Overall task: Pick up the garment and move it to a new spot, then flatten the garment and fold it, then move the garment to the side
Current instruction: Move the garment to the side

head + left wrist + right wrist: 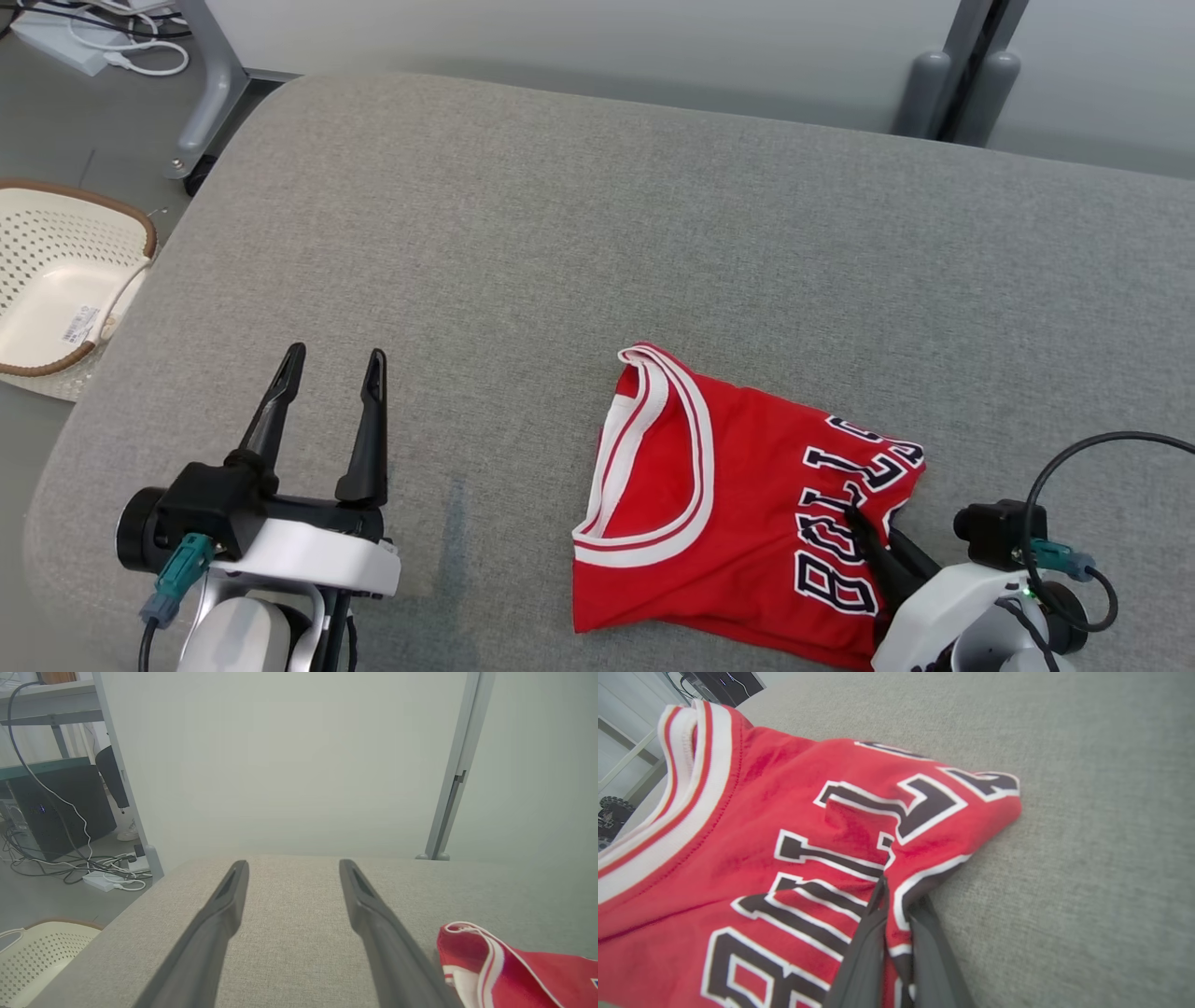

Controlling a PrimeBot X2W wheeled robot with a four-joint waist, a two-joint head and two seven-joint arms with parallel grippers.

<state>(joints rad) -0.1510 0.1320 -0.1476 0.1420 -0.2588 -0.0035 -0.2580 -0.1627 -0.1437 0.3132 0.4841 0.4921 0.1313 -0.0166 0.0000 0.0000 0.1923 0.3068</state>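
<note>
Partly buried in cloth, right hand pinches the jersey; left hand gapes, empty.

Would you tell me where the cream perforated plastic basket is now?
In the head view the cream perforated plastic basket sits on the floor at the far left, beside the grey padded table's left edge.

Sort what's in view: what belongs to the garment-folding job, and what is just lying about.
Job in hand:
- red jersey, lying on the grey padded surface
- right tool, shut on the jersey's lettered edge
- left tool, open, holding nothing

Lying about:
- perforated basket on the floor
- cables by the frame leg
</note>
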